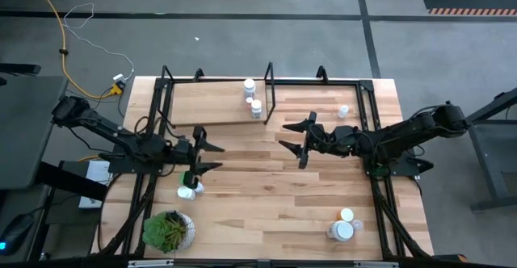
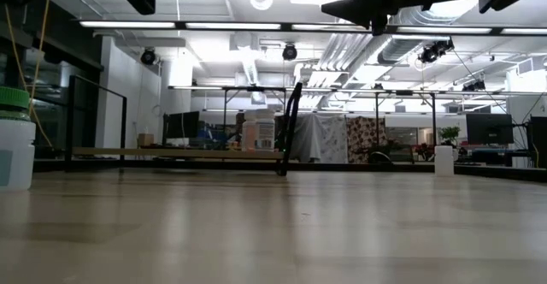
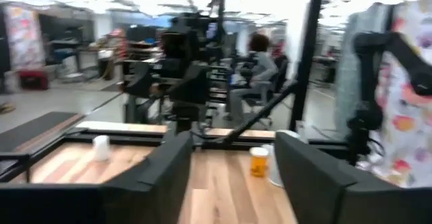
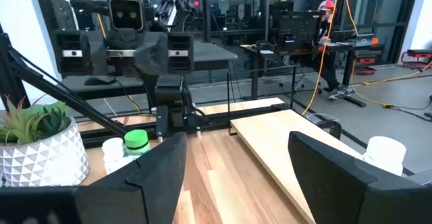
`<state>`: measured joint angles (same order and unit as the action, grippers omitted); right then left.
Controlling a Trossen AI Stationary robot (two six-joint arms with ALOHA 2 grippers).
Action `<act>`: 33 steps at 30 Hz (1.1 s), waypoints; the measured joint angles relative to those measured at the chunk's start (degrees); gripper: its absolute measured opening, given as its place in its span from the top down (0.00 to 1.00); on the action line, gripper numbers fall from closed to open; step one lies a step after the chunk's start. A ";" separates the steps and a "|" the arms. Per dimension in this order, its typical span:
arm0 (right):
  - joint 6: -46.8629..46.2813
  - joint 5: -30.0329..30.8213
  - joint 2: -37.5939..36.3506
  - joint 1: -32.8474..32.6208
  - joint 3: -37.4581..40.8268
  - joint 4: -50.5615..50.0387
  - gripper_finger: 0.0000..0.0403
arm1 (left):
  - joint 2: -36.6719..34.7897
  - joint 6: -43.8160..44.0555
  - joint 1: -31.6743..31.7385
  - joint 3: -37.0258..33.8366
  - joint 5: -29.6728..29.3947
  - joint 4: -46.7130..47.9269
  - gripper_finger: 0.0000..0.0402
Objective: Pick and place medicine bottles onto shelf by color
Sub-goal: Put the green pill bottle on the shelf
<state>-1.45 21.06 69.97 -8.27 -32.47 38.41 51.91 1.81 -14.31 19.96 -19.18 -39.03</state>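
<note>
My left gripper (image 1: 216, 157) hangs open over the table's left part, nothing between its fingers (image 3: 233, 177). Just toward the near edge from it, a green-capped bottle (image 1: 190, 177) and a white bottle (image 1: 187, 191) stand on the table. My right gripper (image 1: 284, 136) is open too, above the table's middle, and faces the left arm (image 4: 236, 177). The shelf (image 1: 218, 102) lies at the far left. Two white bottles (image 1: 249, 88) (image 1: 256, 108) stand at its right end. Another white bottle (image 1: 343, 111) stands at the far right. An orange bottle (image 1: 346, 215) and a white one (image 1: 342, 231) stand near right.
A potted green plant (image 1: 168, 230) stands at the near left corner. Black rod frames (image 1: 271, 90) rise around the shelf and along the table's sides. Bare wood (image 1: 275, 195) lies between the two arms and toward the near edge.
</note>
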 joint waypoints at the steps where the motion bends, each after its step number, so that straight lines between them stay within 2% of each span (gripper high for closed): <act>1: 0.00 0.00 0.00 0.00 0.00 0.00 0.37 | 0.64 0.38 0.00 0.46 -1.30 0.00 0.44; 6: 0.00 0.00 0.00 0.00 -0.02 -0.12 0.37 | 2.75 0.95 0.02 1.71 -2.89 0.15 0.31; 10: 0.00 0.00 0.00 0.00 -0.02 -0.42 0.37 | 3.26 1.49 0.02 2.75 -2.90 0.86 0.28; 13: 0.01 0.02 0.02 0.00 -0.02 -0.48 0.37 | 3.26 4.90 0.02 5.21 -4.48 6.87 0.28; 16: 0.00 0.02 0.02 0.00 -0.02 -0.48 0.37 | 3.26 10.47 -0.02 10.00 -9.79 20.53 0.29; 19: 0.00 0.02 0.02 0.00 -0.02 -0.48 0.37 | 3.82 18.59 0.04 17.17 -12.81 40.51 0.29; 21: 0.00 0.02 0.02 0.00 -0.02 -0.48 0.37 | 4.32 25.57 0.04 22.66 -11.39 55.70 0.29; 25: 0.00 0.02 0.02 0.00 -0.03 -0.55 0.37 | 5.87 38.76 -0.50 32.18 -2.63 79.98 0.29; 27: -0.01 0.02 0.03 0.00 -0.04 -0.97 0.37 | 6.19 44.49 -1.59 34.59 1.05 87.35 0.29; 33: -0.02 0.02 0.04 0.00 -0.04 -1.41 0.37 | 6.70 58.71 -6.58 35.17 5.06 96.79 0.29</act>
<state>-1.48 21.08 70.02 -8.27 -32.51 37.01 58.61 60.52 -20.89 55.13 -14.12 57.76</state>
